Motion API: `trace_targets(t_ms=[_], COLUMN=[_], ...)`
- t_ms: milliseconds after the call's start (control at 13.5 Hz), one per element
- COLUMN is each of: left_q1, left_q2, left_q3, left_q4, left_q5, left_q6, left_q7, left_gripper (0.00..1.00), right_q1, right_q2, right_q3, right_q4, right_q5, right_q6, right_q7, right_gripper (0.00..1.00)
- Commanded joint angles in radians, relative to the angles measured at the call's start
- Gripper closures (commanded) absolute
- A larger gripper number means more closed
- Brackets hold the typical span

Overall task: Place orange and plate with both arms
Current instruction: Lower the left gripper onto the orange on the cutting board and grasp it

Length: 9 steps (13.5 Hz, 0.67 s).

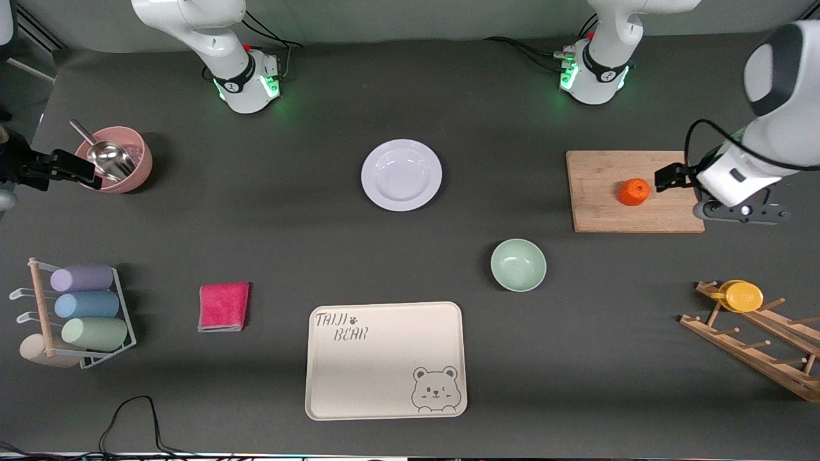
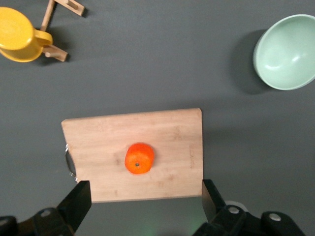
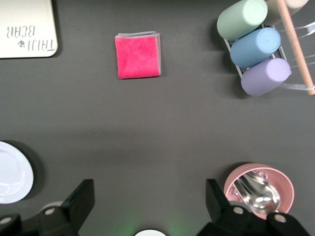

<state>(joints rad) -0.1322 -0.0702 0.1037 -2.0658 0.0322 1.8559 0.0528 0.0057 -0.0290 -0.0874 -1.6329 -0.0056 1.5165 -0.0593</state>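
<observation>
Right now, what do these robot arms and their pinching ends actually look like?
Both arms are glossy white with rounded shells and dark grey bands at the joints. Their bases glow green, with red buttons and black cables trailing off. The left gripper and right gripper each carry two black, wedge-shaped jaws on a dark body with silver screws. A black cable loops along the left arm.

Bare table (image 1: pixel 448 102) lay around the plate (image 1: pixel 401 175) — only the mint bowl (image 1: pixel 518 264) stood near; the orange (image 1: pixel 634 192) sat unobstructed on its board (image 1: pixel 602 211).
</observation>
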Motion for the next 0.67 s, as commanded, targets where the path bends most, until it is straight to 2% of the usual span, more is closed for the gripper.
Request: trace_targets(t_ms=[0,222,370,591], left_q1=[0.058,0.072,0.083,0.120], left_q2=[-0.125,-0.135,-0.152,-0.162], left_q3=[-0.002,-0.002,-0.002,-0.002], left_q4=[-0.287,-0.402,-0.498,-0.725], left_q5=[0.022,0.031,0.034,0.034], left_q6=[0.228,0.342,0.429,0.754], left_q7=[0.004,0.009,0.009,0.010], left_gripper=[0.00,0.00,0.00,0.00], right_q1=[0.010,0.043,0.080,0.114], right_q2=[-0.144,-0.250,-0.301,-0.304], right_q3=[0.003,0.003,0.005,0.006], right_q4=[-0.166,-0.310,-0.386,-0.387], right_q5=[0.021,0.022,0.022,0.021], right_q6=[0.057,0.135,0.165,0.165], right_q7=[0.061,0.082,0.163,0.205], right_gripper=[0.00,0.00,0.00,0.00])
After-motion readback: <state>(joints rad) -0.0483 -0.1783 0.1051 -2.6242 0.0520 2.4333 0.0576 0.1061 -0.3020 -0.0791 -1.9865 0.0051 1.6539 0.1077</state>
